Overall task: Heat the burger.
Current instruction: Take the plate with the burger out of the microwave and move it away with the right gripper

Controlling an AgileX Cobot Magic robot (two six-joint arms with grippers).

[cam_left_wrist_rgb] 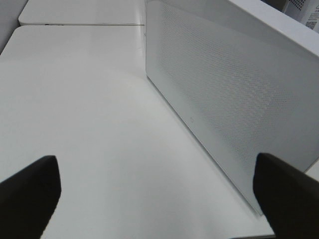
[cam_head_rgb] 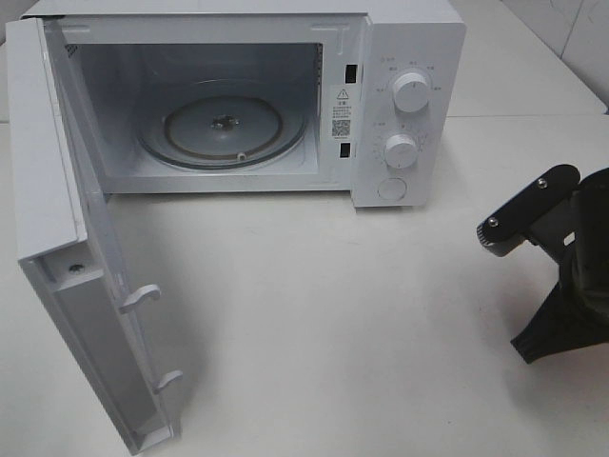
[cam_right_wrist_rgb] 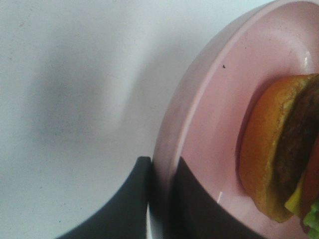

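Note:
In the right wrist view the burger (cam_right_wrist_rgb: 274, 154), with a golden-brown bun, dark patty, yellow cheese and a bit of green lettuce, sits on a round pink plate (cam_right_wrist_rgb: 214, 99). My right gripper (cam_right_wrist_rgb: 163, 165) is shut on the plate's rim, with one finger outside it and one inside. In the exterior high view only part of the right arm (cam_head_rgb: 557, 257) shows at the right edge; the burger and plate are out of that view. My left gripper (cam_left_wrist_rgb: 157, 199) is open and empty, low over the table beside the microwave door.
A white microwave (cam_head_rgb: 409, 57) stands at the back with its cavity open and a bare glass turntable (cam_head_rgb: 224, 129) inside. Its door (cam_head_rgb: 67, 248) swings out far to the left; its outer face shows in the left wrist view (cam_left_wrist_rgb: 224, 84). The white table (cam_head_rgb: 333, 324) lies in front.

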